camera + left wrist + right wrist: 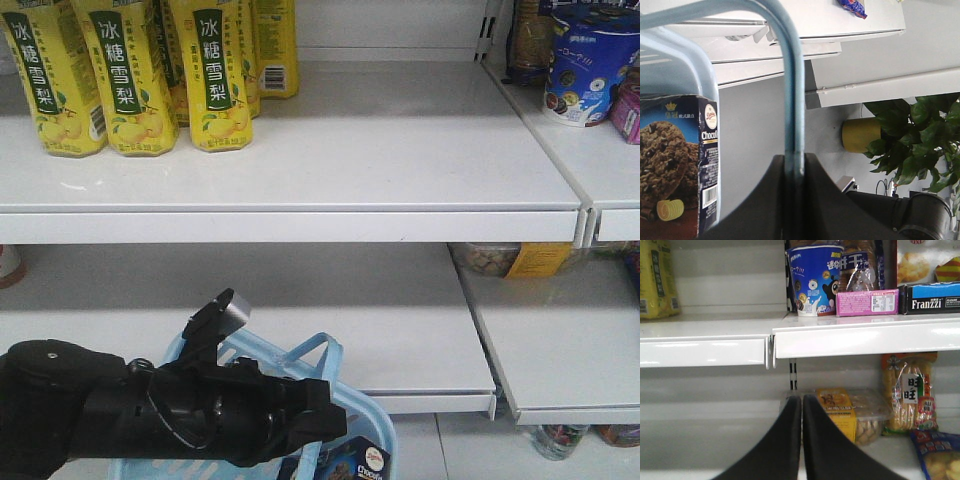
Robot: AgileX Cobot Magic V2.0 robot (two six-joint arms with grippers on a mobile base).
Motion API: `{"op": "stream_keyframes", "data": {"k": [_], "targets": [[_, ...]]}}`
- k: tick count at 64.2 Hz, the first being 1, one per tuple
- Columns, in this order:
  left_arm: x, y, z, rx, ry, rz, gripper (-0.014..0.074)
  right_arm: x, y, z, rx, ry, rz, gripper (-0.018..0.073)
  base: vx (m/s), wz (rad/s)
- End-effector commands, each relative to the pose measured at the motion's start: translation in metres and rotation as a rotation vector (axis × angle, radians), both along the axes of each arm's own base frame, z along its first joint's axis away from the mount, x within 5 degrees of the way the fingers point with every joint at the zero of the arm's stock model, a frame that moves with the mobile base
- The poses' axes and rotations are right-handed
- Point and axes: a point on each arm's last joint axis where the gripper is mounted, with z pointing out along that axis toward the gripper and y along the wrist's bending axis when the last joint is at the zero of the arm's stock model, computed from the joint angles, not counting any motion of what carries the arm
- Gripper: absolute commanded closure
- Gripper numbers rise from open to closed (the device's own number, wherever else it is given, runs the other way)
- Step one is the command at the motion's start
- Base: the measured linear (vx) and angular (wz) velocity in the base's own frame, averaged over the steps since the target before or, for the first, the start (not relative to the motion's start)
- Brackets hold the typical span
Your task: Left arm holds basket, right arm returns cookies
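— Front view first: what is there?
— Two white shelves, one above the other. Yellow bottles stand at the left of the upper one, and a round blue tub stands on the next section to the right. The left arm reaches in from the lower left, black and bulky, with a small grey block on its upper side.
— And the basket?
— The light blue basket is right under that arm, in front of the lower shelf. One handle loop rises just behind the arm's front end. A corner of the dark cookie box shows inside the basket, at the bottom edge of the picture.
— Left wrist view?
— The jaws are clamped on a basket handle: the blue bar comes down from the top and ends pinched between the two black sides. The cookie box stands upright at the left, in front of the basket's pale blue rim, with its cookie picture and the letters "Choco" readable. Further off to the right, a leafy plant is beside a yellow pot.
— Right wrist view?
— The right arm shows only its jaws, bottom centre, drawn together to a thin slit with nothing between them. They face the shelves. Up top, the blue tub stands just beside a pink box and a blue "Franzzi" box. Below, a clear snack tub with a yellow label sits near a tall bag
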Motion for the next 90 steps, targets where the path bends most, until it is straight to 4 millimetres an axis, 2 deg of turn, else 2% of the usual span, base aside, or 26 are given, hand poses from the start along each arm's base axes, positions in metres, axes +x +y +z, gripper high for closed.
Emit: {"op": "stream_keyframes", "data": {"k": [1, 8, 17, 29, 40, 46, 53, 61, 70, 78, 90], "targets": [[0.0, -0.003, 0.023, -0.087, -0.039, -0.002, 0.0603, 0.007, 0.0, 0.024, -0.001, 0.051, -0.007, 0.0567, 0.0, 0.0], [0.0, -0.003, 0.023, -0.087, -0.039, -0.002, 0.0603, 0.021, 0.001, 0.028, 0.064, 0.19, 0.001, 0.0567, 0.0, 0.0], [0.0, -0.003, 0.023, -0.087, -0.039, -0.002, 0.0603, 0.038, 0.003, 0.023, 0.144, 0.274, 0.009, 0.0567, 0.0, 0.0], [0.0, -0.003, 0.023, -0.087, -0.039, -0.002, 0.0603, 0.055, 0.002, 0.023, 0.144, 0.261, -0.002, 0.0567, 0.0, 0.0], [0.0, -0.003, 0.023, -0.087, -0.039, -0.002, 0.0603, 0.059, 0.002, 0.021, 0.143, 0.282, -0.005, 0.0545, 0.0, 0.0], [0.0, -0.003, 0.023, -0.087, -0.039, -0.002, 0.0603, 0.059, 0.002, 0.021, 0.148, 0.281, -0.005, 0.049, 0.0, 0.0], [0.0, -0.003, 0.023, -0.087, -0.039, -0.002, 0.0603, 0.059, 0.004, 0.021, 0.199, 0.287, 0.014, 0.0384, 0.0, 0.0], [0.0, -0.003, 0.023, -0.087, -0.039, -0.002, 0.0603, 0.058, 0.014, 0.018, 0.274, 0.328, 0.092, 0.0238, 0.0, 0.0], [0.0, -0.003, 0.023, -0.087, -0.039, -0.002, 0.0603, 0.055, 0.025, 0.017, 0.323, 0.371, 0.18, 0.0125, 0.0, 0.0], [0.0, -0.003, 0.023, -0.087, -0.039, -0.002, 0.0603, 0.055, 0.036, 0.012, 0.378, 0.438, 0.256, 0.0096, 0.0, 0.0], [0.0, -0.003, 0.023, -0.087, -0.039, -0.002, 0.0603, 0.063, 0.061, -0.005, 0.404, 0.628, 0.367, 0.0096, 0.0, 0.0]]}}
